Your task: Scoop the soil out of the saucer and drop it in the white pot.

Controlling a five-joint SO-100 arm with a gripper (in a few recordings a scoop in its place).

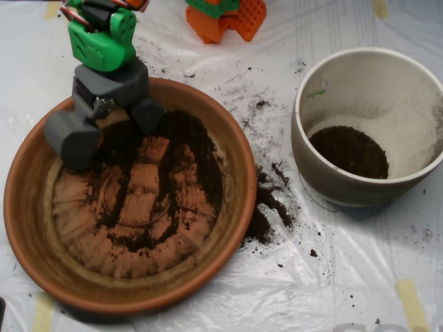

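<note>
Pincer [114, 128]: I see the 2 grey shells spread apart, low over the upper-left inside of the saucer, a gap of bare clay and soil between them; nothing is held.
Saucer [28, 228]: I read the terracotta dish as sitting flat on the surface at left, rim tight under the arm. A hard push down could tip or slide it.
Soil [183, 162]: mostly a thin dark smear across the saucer's upper half. I expect a shallow bite to come up nearly empty.
Spill [266, 211]: crumbs already lie on the plastic between the dishes, so I judge a loose carry will shed more here.
White pot [308, 166]: at right, well apart, a dark patch of soil at its bottom.
</note>
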